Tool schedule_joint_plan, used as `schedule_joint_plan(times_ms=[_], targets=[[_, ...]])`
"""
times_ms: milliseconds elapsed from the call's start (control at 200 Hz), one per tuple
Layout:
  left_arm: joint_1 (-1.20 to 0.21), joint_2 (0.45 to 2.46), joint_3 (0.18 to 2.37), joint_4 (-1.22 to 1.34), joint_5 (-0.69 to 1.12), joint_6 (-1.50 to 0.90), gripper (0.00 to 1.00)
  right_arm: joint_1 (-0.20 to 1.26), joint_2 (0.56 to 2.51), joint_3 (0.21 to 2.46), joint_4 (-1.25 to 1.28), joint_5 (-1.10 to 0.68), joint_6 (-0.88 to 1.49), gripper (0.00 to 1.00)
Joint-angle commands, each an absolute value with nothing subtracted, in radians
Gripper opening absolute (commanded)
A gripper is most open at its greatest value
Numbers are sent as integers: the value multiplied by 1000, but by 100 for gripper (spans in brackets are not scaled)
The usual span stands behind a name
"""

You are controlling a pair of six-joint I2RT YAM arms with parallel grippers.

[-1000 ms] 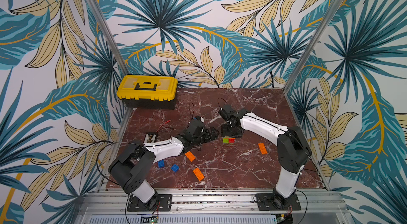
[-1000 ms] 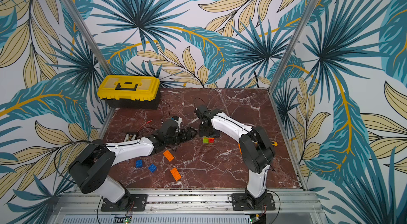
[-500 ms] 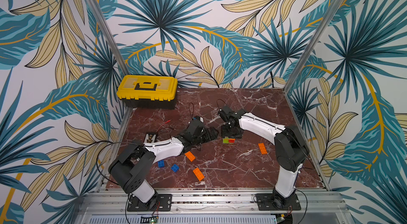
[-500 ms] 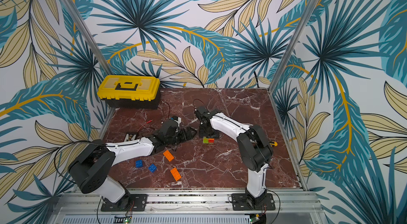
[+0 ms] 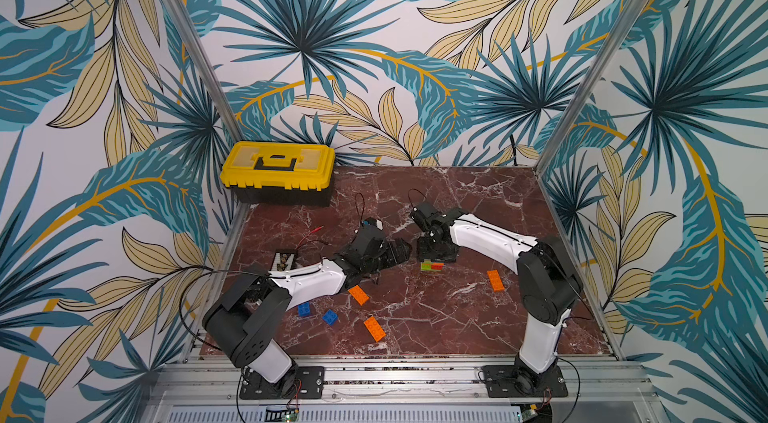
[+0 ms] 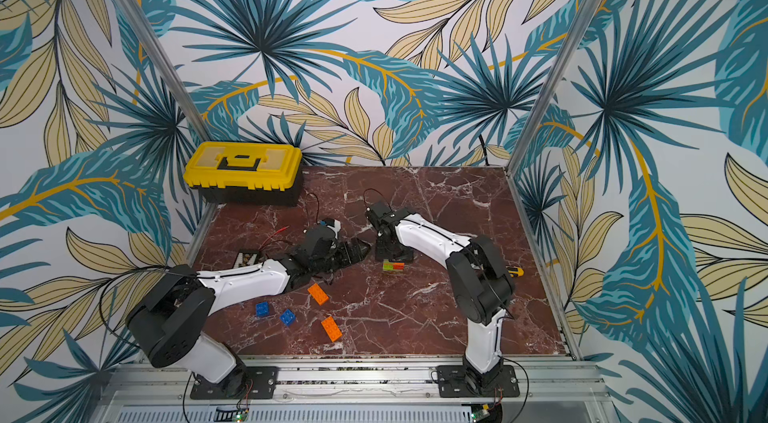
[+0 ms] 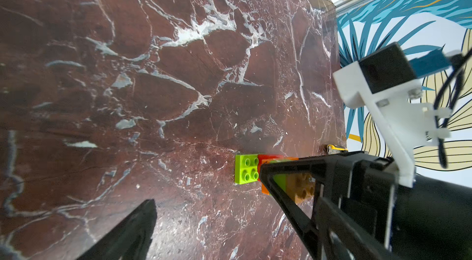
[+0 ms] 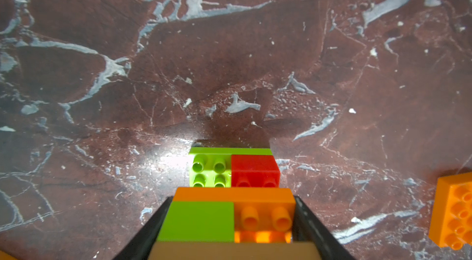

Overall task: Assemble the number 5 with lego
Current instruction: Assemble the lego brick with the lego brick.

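Squarely grips the green, red, orange and tan brick cluster (image 8: pixel 210 170) between the right gripper (image 8: pixel 231 210) fingers, low on the marble table (image 5: pixel 457 317), near its middle. Spreads the left gripper (image 5: pixel 400 252) fully wide, empty, just beside that cluster.

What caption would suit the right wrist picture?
Right gripper gripping a green, orange and red brick cluster against the marble table.

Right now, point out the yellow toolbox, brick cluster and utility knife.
yellow toolbox (image 5: pixel 277 171): a top view, lid.
brick cluster (image 8: pixel 233 193): right wrist view, orange middle brick.
utility knife (image 6: pixel 515 272): a top view, yellow body.
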State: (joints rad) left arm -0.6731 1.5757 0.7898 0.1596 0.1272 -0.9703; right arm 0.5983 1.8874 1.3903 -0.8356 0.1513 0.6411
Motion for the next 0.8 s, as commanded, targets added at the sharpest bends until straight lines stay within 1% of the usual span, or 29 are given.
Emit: schedule_joint_plan(times_ms=[0, 210, 791], targets=[[-670, 1545, 785, 154, 110, -974, 100, 603, 1907, 1363, -834, 168, 661, 69], [-670, 1539, 783, 144, 99, -976, 100, 603, 1914, 1360, -816, 149, 662, 69], [-670, 1530, 773, 138, 87, -985, 100, 603, 1935, 1361, -823, 168, 665, 69]])
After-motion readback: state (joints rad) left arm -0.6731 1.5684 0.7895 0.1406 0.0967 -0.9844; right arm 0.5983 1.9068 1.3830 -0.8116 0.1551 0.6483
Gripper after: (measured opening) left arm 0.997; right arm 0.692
